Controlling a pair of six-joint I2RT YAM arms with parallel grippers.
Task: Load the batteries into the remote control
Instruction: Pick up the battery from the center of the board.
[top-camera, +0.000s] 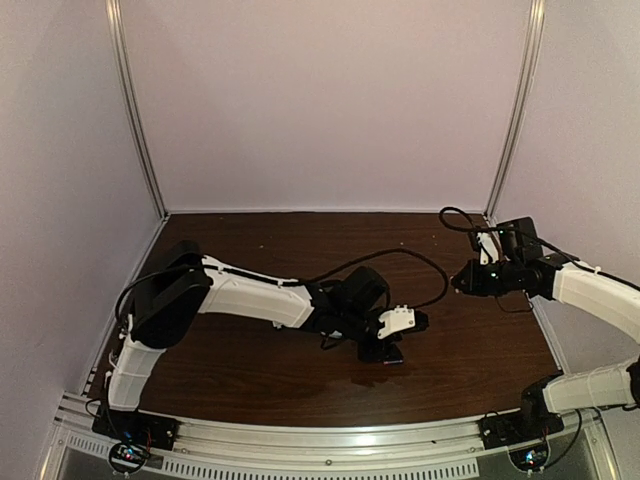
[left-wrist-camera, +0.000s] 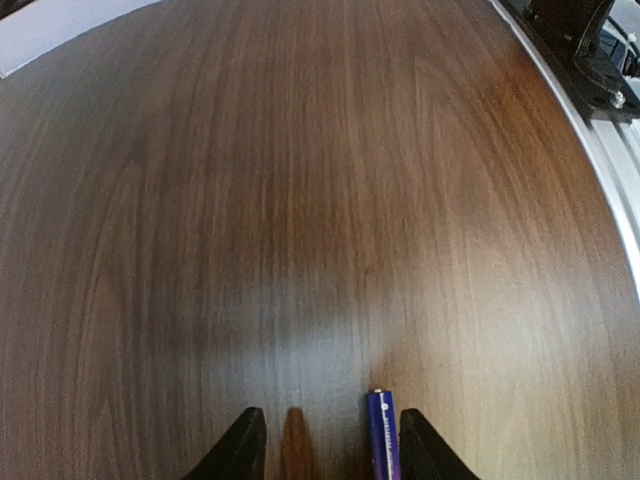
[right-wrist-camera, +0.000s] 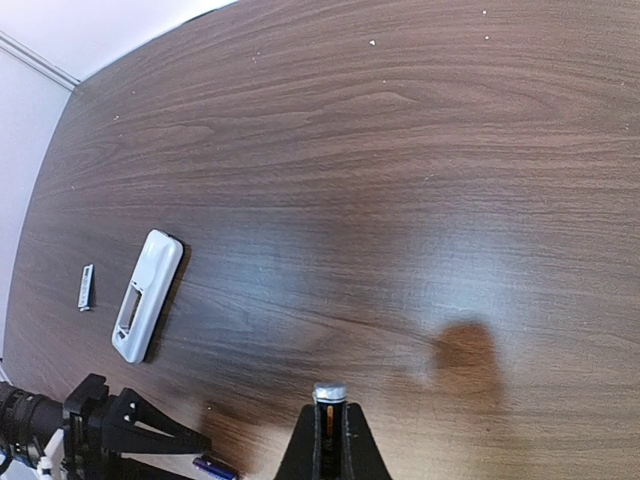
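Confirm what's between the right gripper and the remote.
Nothing. The right wrist view shows only bare table between the right gripper and the remote control.

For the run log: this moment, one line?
left pincer open astride blue battery | right pincer shut on second battery | remote lying bay-up

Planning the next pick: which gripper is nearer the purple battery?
Left. The left gripper, open, straddles the battery lying on the table; the right gripper is off toward the table's right side, well clear of it.
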